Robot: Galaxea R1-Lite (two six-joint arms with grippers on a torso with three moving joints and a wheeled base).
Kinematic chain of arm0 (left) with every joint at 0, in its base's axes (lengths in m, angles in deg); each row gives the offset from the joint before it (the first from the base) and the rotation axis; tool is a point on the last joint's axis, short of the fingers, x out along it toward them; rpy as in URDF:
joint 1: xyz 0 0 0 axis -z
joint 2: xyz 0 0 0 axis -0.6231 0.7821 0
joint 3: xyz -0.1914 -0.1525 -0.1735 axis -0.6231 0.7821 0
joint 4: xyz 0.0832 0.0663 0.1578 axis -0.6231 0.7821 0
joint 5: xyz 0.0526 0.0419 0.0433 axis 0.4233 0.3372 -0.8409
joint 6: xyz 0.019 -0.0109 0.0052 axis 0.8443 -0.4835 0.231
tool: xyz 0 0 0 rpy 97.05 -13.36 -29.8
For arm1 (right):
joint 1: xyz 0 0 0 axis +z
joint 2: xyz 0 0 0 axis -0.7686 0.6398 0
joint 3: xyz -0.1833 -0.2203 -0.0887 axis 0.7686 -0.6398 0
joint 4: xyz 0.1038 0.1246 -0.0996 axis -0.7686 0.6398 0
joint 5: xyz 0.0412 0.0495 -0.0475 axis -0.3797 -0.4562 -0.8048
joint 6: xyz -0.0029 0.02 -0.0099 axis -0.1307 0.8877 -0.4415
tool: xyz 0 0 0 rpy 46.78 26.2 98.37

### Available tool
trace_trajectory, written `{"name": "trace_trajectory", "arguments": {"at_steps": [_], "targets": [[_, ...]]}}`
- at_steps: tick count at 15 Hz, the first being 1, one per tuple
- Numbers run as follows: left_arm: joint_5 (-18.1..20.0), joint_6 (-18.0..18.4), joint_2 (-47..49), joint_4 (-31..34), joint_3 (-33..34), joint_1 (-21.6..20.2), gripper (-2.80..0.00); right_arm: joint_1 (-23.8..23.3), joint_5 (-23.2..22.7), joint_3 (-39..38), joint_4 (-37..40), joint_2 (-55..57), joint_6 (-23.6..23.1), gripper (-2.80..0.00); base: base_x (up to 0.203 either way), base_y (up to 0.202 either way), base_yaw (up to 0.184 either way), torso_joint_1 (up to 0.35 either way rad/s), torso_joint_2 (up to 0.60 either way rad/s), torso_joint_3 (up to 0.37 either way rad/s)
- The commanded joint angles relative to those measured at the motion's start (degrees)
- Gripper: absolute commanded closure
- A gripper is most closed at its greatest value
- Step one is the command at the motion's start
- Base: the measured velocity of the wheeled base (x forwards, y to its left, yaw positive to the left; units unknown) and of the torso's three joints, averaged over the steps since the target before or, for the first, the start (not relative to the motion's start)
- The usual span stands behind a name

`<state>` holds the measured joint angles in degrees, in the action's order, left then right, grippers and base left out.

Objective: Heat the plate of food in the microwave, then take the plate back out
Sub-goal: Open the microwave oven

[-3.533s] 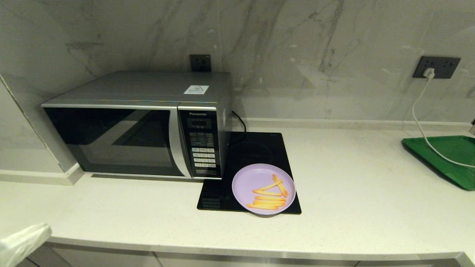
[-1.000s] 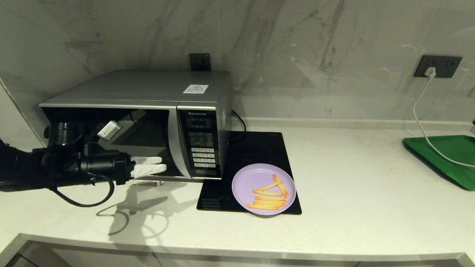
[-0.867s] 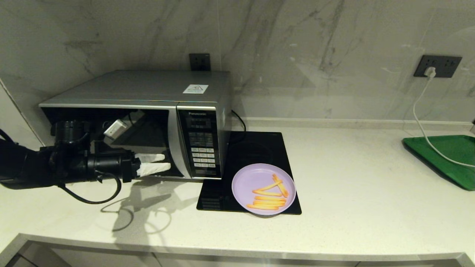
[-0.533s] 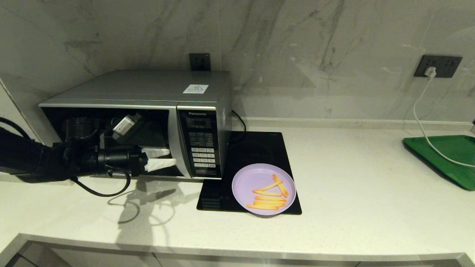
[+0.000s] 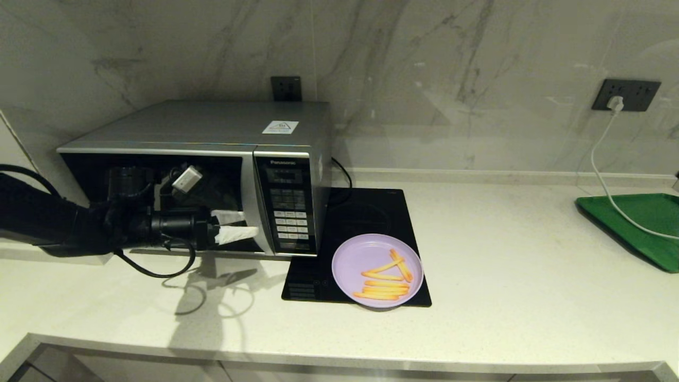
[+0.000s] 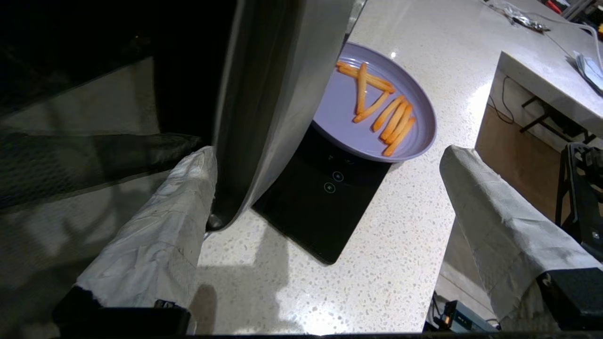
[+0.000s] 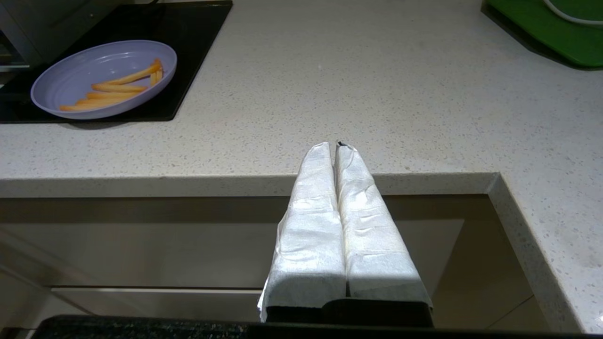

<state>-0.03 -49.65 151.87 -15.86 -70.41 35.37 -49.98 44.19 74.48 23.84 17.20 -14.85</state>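
While the plate (image 5: pixel 377 270) sits on the near right corner of the black hob (image 5: pixel 366 223), just right of the microwave (image 5: pixel 212 175), its lilac dish carries a handful of orange fry sticks (image 5: pixel 386 278) and nothing touches it. The hob lies flat on the pale counter (image 5: pixel 504 276), its left edge tucked against the microwave's button panel (image 5: pixel 289 204). The microwave door (image 5: pixel 159 201) looks closed, with the silver handle strip (image 5: pixel 253 212) running down its right side.

The left gripper (image 5: pixel 240 225) reaches in level from the left, in front of the dark glass, its wrapped fingers (image 6: pixel 160 235) spread wide with nothing between them but the handle strip; the far finger lies against the glass just beside the strip, and the near one stands well clear of it.

The right gripper (image 7: pixel 337 150) is parked level in front of the counter's near edge, fingers pressed together and empty. Far to the right lie a green tray (image 5: pixel 636 225) and a white cable (image 5: pixel 602 164).
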Motion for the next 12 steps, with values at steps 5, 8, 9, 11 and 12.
{"name": "trace_trajectory", "arguments": {"at_steps": [5,8,9,11,12], "targets": [[0.6,0.1,-0.1,-0.2,-0.3,1.6,-2.80,0.0,0.0,0.0,0.0,0.1,0.0,0.00,0.000,0.000,0.000,0.000,0.00,0.000],[0.5,-0.3,-0.2,-0.2,-0.7,2.7,-2.80,0.0,0.0,0.0,0.0,0.1,0.0,0.00,0.000,0.000,0.000,0.000,0.00,0.000],[0.5,-0.6,-0.1,-0.2,-0.9,3.4,-2.80,0.0,0.0,0.0,0.0,0.1,0.0,0.00,0.000,0.000,0.000,0.000,0.00,0.000],[0.3,-0.9,0.3,-0.1,-1.7,3.6,-2.80,0.0,0.0,0.0,0.0,0.1,0.0,0.00,0.000,0.000,0.000,0.000,0.00,0.000],[0.3,-1.1,0.5,-0.1,-1.6,3.6,-2.80,0.0,0.0,0.0,0.0,0.1,0.0,0.00,0.000,0.000,0.000,0.000,0.00,0.000]]}}
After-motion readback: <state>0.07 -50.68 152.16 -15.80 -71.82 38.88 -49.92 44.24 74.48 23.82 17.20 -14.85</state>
